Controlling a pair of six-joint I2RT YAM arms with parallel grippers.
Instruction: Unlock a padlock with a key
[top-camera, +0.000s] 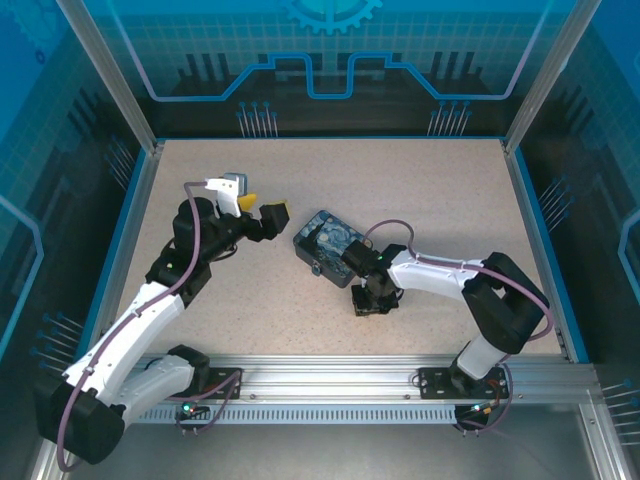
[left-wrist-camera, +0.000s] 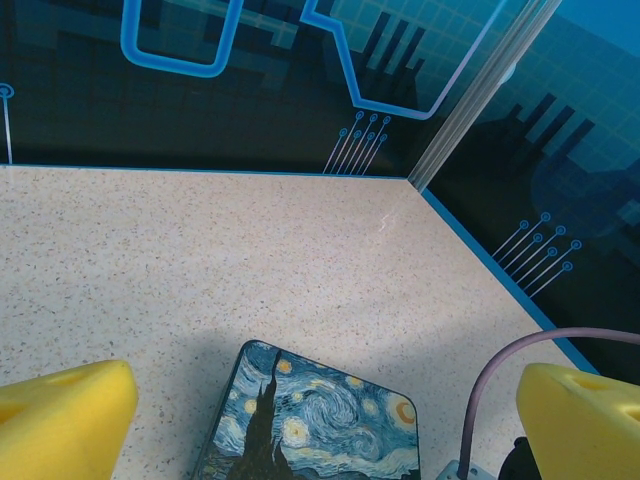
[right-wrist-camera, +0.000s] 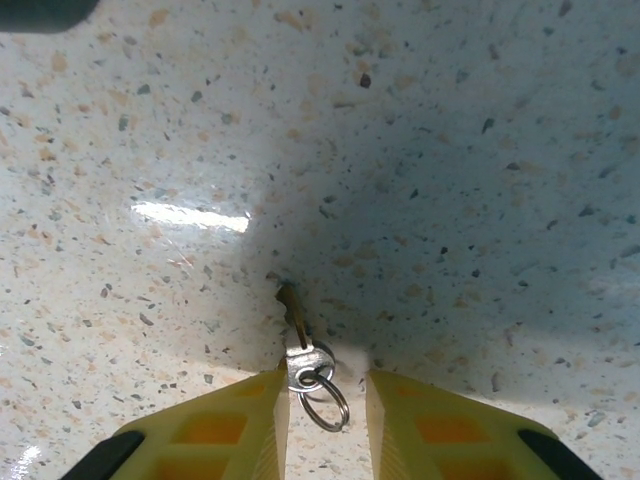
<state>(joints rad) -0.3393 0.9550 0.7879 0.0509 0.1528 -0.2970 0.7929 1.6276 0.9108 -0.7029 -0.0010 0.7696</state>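
Tiny thin dark metal key (right-wrist-camera: 293, 312) lies flat on the speckled beige table (right-wrist-camera: 450, 150). Its head and small steel ring (right-wrist-camera: 333, 408) sit between the right gripper (right-wrist-camera: 327, 385) fingers, which are narrowly parted, not clamped (head seems to touch one finger only). Left gripper (top-camera: 265, 206) is released wide, just left of the blue-and-yellow swirl-painted tin box (left-wrist-camera: 330, 420). Tin's near edge is cut off in the left wrist view.

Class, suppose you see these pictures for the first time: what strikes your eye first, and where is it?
The swirl-painted blue-and-yellow tin sits in the middle of the table and draws the eye first. Left of it the left gripper stands wide open, its yellow fingers bright against the speckled surface. In the right wrist view a small key on a ring lies between the right gripper's narrowly parted fingers.
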